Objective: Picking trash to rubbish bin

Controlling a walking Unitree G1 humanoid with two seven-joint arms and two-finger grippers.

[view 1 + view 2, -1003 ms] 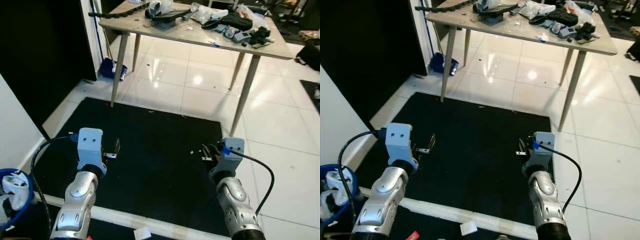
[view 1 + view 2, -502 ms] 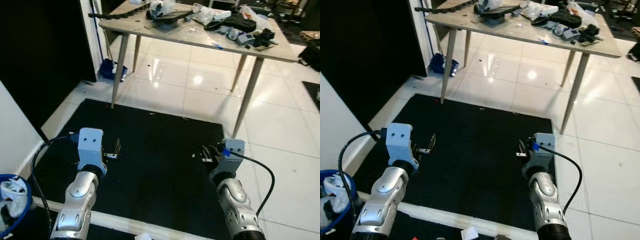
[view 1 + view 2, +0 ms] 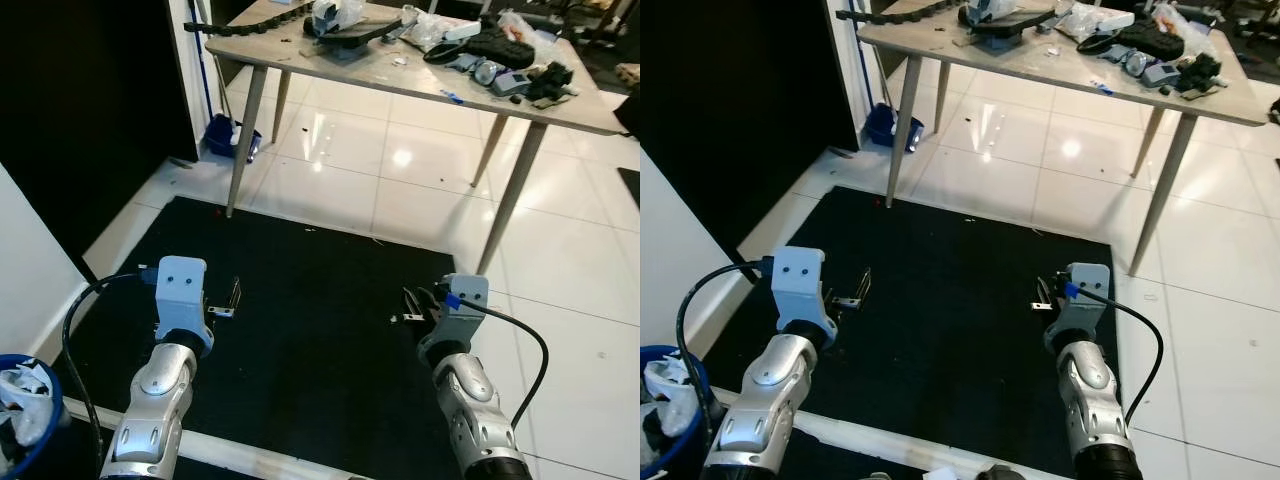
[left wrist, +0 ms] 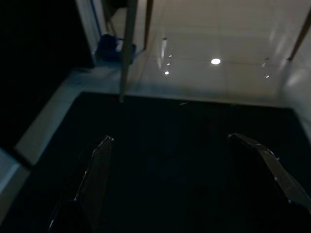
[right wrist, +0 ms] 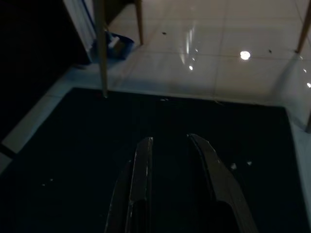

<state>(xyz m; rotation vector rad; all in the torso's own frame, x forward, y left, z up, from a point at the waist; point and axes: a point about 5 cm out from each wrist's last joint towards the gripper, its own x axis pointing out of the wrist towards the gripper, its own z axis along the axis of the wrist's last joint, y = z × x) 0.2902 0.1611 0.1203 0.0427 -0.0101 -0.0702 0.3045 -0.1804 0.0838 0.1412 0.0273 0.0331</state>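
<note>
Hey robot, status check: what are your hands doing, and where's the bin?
Left gripper open, right gripper nearly closed, both empty over black mat. Blue bin at far left, holding trash.

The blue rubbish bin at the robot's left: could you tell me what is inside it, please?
Crumpled white trash lies near the top of the blue bin, with something dark beside it. Whatever sits deeper is covered by that trash and cut off by the picture's edge.

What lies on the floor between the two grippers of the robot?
Between the left gripper and the right gripper lies the black mat, with a few small pale specks; the left eye view shows this.
</note>
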